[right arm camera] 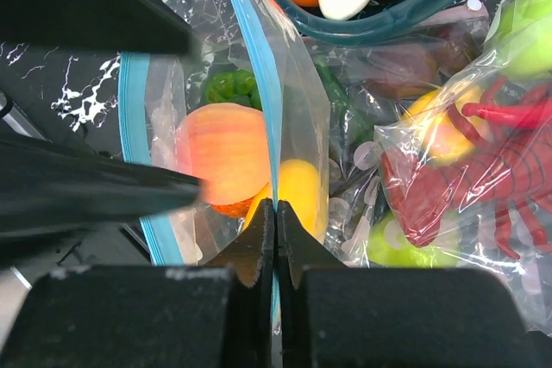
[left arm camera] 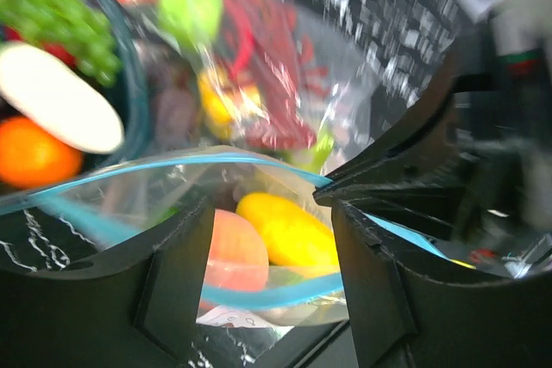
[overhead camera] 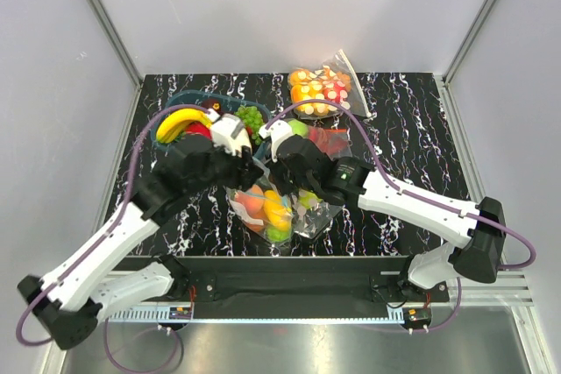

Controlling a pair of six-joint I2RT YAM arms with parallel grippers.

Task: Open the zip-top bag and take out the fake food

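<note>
Right pincer (right arm camera: 275, 206) clamped on zip-top bag (right arm camera: 297, 109) zipper edge; left pincer (left arm camera: 269, 200) open astride bag mouth.

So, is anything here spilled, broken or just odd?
Nothing spilled or broken. The zip-top bag gapes open, one blue lip pinched in the right gripper, the fake food inside; the left gripper stands open over its mouth.

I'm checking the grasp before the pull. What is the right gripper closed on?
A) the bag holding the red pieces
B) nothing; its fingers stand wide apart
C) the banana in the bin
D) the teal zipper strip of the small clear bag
D: in the right wrist view the right gripper has its fingers pressed together on the teal zipper strip of the zip-top bag.
</note>
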